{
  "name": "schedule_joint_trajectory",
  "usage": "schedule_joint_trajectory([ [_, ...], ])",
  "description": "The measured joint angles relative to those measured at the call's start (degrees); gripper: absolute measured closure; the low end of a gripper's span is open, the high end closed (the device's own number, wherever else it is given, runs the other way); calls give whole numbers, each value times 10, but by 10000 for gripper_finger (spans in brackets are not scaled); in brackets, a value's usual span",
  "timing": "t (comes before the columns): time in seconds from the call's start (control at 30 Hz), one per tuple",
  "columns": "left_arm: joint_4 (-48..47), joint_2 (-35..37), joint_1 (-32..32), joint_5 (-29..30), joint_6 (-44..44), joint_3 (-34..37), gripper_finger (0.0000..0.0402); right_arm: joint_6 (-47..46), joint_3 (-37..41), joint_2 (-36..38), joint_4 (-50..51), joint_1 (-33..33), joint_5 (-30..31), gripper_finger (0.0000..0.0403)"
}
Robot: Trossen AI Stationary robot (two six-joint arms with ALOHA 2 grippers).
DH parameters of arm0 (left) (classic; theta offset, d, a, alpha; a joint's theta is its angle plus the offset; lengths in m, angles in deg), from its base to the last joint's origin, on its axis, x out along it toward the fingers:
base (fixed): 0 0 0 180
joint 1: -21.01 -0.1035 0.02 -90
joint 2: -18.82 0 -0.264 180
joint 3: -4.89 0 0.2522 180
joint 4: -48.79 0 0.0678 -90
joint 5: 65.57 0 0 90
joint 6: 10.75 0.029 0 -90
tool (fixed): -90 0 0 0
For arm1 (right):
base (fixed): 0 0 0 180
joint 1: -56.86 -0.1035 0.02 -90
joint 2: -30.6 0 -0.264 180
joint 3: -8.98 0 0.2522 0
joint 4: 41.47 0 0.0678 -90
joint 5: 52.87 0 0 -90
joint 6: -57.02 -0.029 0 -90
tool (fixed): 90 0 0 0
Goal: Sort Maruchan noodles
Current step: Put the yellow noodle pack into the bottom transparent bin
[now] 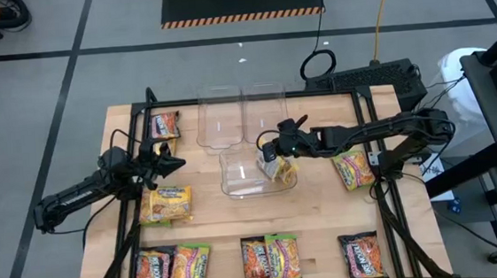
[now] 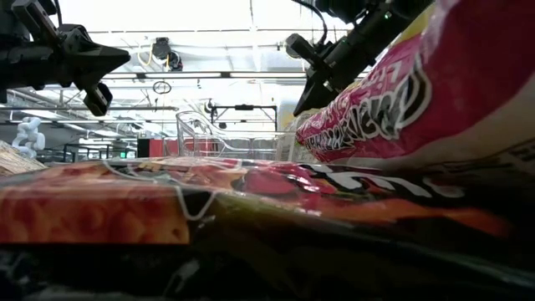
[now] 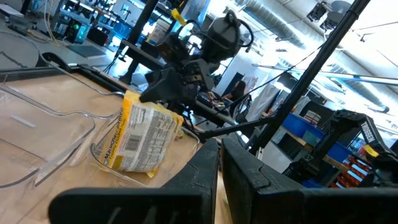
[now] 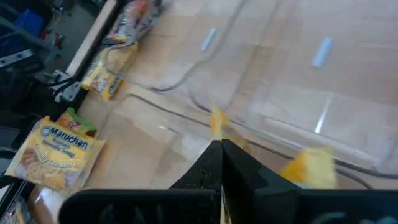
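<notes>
My right gripper [image 1: 272, 157] reaches in from the table's right and is shut on a yellow Maruchan packet [image 3: 140, 137] over the nearer clear bin [image 1: 243, 182]. The packet's printed back with its barcode faces the left wrist camera. My left gripper [image 1: 172, 163] hovers shut at the table's left, above and just beyond a yellow packet [image 1: 167, 204] that lies on top of a green one. Other packets lie flat: two at the far left [image 1: 166, 125], one at the right [image 1: 353, 168] and several along the near edge [image 1: 267, 260]. My right gripper pinches the yellow packet by its upper end [image 3: 132, 99] between the two fingers, slanting down from the table's right. The packet hangs tilted below the fingers inside the bin's outline. Whether its lower corner [image 3: 144, 169] rests on the bin, I cannot tell.
Two more clear bins [image 1: 218, 116] [image 1: 265, 109] stand side by side just beyond the nearer one. Black frame rails [image 1: 368, 130] run along the table's left and right sides. Bare wood [image 1: 211, 222] lies between the bins and the near row of packets.
</notes>
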Motion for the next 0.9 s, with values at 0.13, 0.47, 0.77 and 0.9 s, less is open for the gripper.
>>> schedule_joint_trajectory([
  [0.13, 0, 0, 0, 0, 0, 0, 376, -33, 33, 0, -15, 9, -28, 403],
  [0.47, 0, 0, 0, 0, 0, 0, 376, -59, 104, 5, -139, 11, -27, 403],
  [0.77, 0, 0, 0, 0, 0, 0, 376, -10, 104, 7, -141, 11, -12, 403],
  [0.9, 0, 0, 0, 0, 0, 0, 376, 5, 104, 7, -143, 11, -11, 403],
])
